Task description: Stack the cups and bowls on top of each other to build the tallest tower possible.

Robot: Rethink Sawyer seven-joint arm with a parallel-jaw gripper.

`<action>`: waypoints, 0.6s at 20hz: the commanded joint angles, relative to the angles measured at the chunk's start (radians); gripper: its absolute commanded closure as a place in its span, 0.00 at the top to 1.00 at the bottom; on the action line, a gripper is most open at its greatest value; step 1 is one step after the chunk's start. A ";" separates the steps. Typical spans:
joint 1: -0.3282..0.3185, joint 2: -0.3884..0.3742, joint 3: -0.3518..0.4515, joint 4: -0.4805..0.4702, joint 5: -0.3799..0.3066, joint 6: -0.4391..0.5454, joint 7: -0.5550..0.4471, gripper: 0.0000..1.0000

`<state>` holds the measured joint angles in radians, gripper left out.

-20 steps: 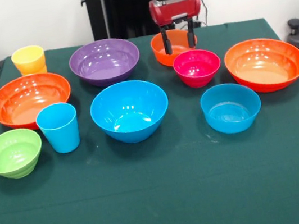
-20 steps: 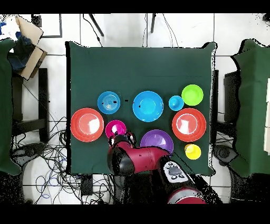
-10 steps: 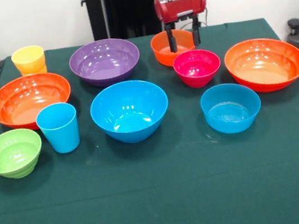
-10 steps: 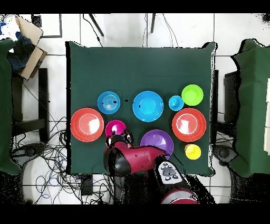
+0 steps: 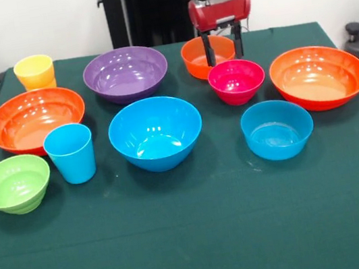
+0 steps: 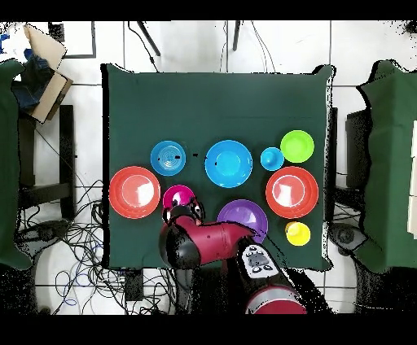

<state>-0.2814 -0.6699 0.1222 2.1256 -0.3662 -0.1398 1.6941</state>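
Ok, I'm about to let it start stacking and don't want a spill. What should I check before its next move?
1. Gripper open: ok, fingers apart, empty.
2. Gripper over a bowl: ok, above the back edge of the magenta bowl, in front of the small orange bowl.
3. All pieces upright: ok.
4. Large blue bowl free as a base: ok, nothing inside.
5. Any stacking done: not ok, none yet.
6. Gripper height above the rim: cannot tell.
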 commanded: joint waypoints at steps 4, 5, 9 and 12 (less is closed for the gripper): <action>0.007 0.118 0.028 -0.150 0.001 0.045 0.097 1.00; 0.009 0.124 0.026 -0.154 0.000 0.039 0.098 1.00; 0.006 0.143 0.025 -0.163 -0.006 0.023 0.101 1.00; -0.004 0.173 0.031 -0.177 -0.016 0.001 0.103 1.00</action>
<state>-0.2814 -0.5670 0.1172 2.0652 -0.3659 -0.1400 1.6941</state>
